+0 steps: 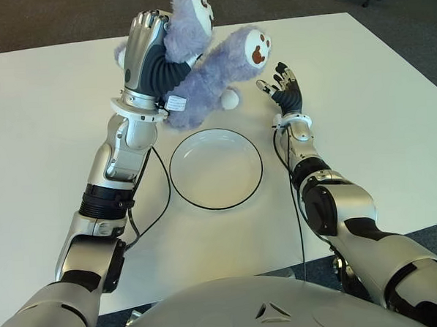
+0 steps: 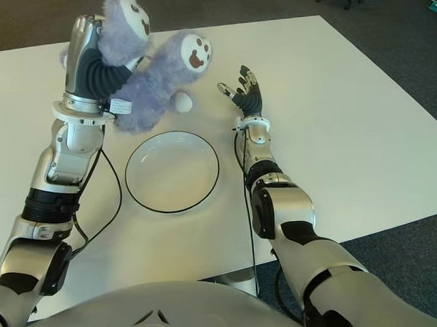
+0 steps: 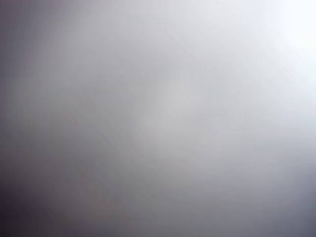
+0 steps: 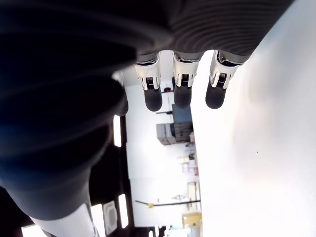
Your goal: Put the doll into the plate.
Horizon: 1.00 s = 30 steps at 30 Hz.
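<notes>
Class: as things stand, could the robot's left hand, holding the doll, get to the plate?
Probably yes: the left hand grips the doll just beyond the empty plate; nothing lies between them.

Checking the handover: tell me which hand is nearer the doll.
Left. The left hand grips the purple doll by one leg, raised beyond the plate. The right hand shows open just right of the doll's foot, not touching.
</notes>
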Available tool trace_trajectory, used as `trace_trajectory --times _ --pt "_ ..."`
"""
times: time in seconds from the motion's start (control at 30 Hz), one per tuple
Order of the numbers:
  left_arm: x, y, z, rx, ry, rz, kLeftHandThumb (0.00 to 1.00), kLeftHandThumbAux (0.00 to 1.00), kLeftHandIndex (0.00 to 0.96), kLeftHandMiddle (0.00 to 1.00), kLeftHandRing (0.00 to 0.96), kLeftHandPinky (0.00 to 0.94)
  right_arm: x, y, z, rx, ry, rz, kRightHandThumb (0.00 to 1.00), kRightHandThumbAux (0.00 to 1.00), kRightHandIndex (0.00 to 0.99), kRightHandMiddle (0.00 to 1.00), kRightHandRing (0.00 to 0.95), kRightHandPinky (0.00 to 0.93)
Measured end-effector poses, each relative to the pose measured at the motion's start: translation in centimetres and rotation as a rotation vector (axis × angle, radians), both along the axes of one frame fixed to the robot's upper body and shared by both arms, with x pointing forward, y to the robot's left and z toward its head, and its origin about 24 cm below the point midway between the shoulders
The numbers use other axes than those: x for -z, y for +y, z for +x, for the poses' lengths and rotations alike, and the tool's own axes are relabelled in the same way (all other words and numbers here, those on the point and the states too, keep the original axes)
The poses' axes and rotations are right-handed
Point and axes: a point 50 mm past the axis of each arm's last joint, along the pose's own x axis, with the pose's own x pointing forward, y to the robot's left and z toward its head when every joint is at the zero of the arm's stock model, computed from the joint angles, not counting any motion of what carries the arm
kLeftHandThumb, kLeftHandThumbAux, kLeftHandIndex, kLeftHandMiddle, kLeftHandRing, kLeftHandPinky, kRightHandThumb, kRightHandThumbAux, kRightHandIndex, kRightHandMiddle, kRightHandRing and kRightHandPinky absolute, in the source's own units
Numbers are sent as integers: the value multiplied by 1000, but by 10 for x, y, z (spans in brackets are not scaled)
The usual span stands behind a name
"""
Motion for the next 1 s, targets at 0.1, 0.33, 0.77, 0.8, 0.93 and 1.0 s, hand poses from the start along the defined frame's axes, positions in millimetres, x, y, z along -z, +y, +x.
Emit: trace_trajectory --times 0.1,0.33,0.77,0.8,0.93,1.0 --pt "0 -2 -1 10 -3 4 821 610 797 870 877 860 0 0 0 0 0 0 152 824 83 42 43 78" --pt "2 -9 -3 80 12 5 797 626 794 868 874 860 0 0 0 1 0 0 138 829 82 45 48 83" --pt "3 -16 -6 173 51 -36 808 615 790 854 862 846 0 0 0 21 1 6 197 789 164 32 12 31" --pt "4 -16 -6 175 54 -37 810 614 789 854 861 846 0 0 0 25 2 4 197 788 166 33 12 31" --pt "7 -18 -7 179 65 -44 816 610 795 864 871 861 0 0 0 38 2 -2 208 792 202 49 19 35" --pt "9 -19 -7 178 71 -42 819 611 799 870 874 865 0 0 0 46 -2 -6 210 791 199 55 22 37"
